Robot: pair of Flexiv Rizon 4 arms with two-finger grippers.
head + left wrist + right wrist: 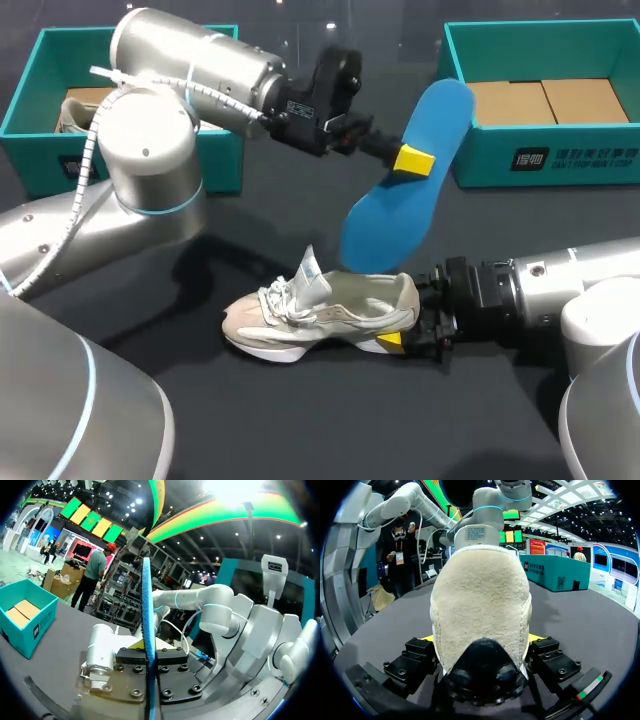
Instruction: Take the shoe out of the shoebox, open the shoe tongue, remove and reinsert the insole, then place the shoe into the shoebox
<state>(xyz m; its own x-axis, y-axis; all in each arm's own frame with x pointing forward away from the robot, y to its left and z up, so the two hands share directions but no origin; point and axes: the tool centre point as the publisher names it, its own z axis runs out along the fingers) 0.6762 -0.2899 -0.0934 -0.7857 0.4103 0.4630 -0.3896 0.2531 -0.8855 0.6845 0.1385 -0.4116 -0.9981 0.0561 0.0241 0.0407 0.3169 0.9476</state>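
Note:
A beige sneaker (320,312) lies on the dark table with its toe to the left and its tongue pulled up. My right gripper (405,338) is shut on its heel. In the right wrist view the fleecy heel (480,605) fills the space between both fingers of that gripper (481,639). Above the shoe, my left gripper (408,158) is shut on the blue insole (400,190). The insole hangs slanted, its lower end just over the shoe's opening. In the left wrist view the insole (146,610) stands edge-on between the closed fingers of the left gripper (150,652).
A teal shoebox (545,160) with cardboard inside stands at the back right, also seen as the teal box (25,620) in the left wrist view. Another teal box (30,110) at the back left holds a second shoe (75,112), partly hidden by my left arm.

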